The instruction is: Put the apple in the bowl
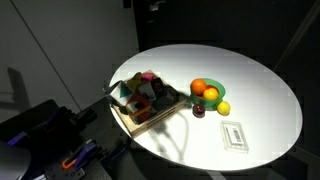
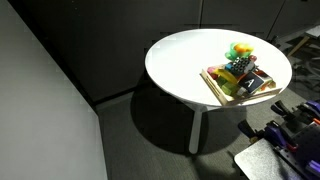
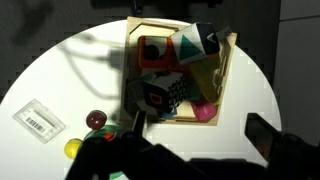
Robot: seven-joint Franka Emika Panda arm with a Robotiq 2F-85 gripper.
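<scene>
Apple (image 1: 200, 110), small and dark red, sits on the round white desk (image 1: 265, 100), just below the green bowl (image 1: 217, 82) in the middle of an exterior view. I cannot tell if they touch. Two oranges (image 1: 199, 87) lie in the bowl. A yellow lemon (image 1: 223, 108) lies on the desk beside it. Left of the bowl, a wooden tray (image 1: 125, 115) holds coloured blocks (image 1: 145, 95). In the wrist view the tool (image 3: 196, 122) is spread wide with nothing in it.
</scene>
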